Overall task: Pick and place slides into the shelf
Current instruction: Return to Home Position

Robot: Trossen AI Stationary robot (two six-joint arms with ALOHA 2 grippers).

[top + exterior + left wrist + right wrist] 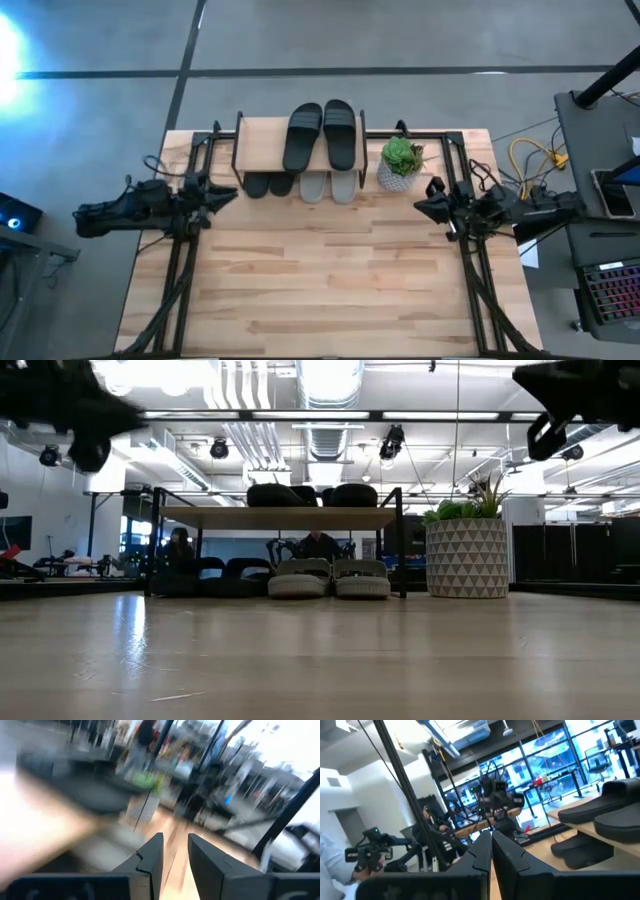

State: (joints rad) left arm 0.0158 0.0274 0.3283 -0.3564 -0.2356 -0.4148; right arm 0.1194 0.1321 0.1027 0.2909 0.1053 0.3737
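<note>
At the left side of the table [330, 290], the left claw [230, 193] hovers empty, its fingers [152, 852] a narrow gap apart. At centre back, the shelf [262, 145] carries two black slides [302, 135] on its top plank, with two more black slides [268, 184] and two grey slides [329, 186] side by side beneath, six in all. To its right stand one potted plant [400, 165] and the right claw [420, 205], pressed shut on nothing.

Grey concrete floor [400, 35] (dark seams), ceiling ducts [245, 440], bright lights [330, 375] overhead.
</note>
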